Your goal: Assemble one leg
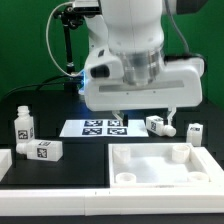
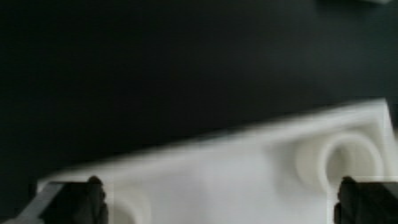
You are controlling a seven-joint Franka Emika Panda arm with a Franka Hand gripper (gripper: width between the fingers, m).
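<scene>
The tool [image 1: 145, 110] stands wide open, its two fingers far apart, and it holds nothing. In the wrist view the dark fingertips [image 2: 80, 200] sit at either side of the tool [image 2: 222, 205], and between them lies a corner of the large white tray piece [image 2: 231, 175] with one round corner hole [image 2: 342, 160]. Nothing is pinched and the fingers touch no part.

The arm [image 1: 125, 45] comes down from above, with the broad white hand tilted and the fingers pointing slantwise down at the table [image 1: 70, 165]. The tool hangs above the far edge of the tray piece [image 1: 160, 170], just nearer than the marker board [image 1: 100, 127].

One lying leg [image 1: 158, 125] rests on the table just beside the tool's finger on the exterior view's right, apart from it. Another lying leg [image 1: 195, 131] rests further toward that side. On the exterior view's left an upright leg [image 1: 22, 128] stands well apart from the tool, with another lying leg [image 1: 45, 150] nearer to the camera.
</scene>
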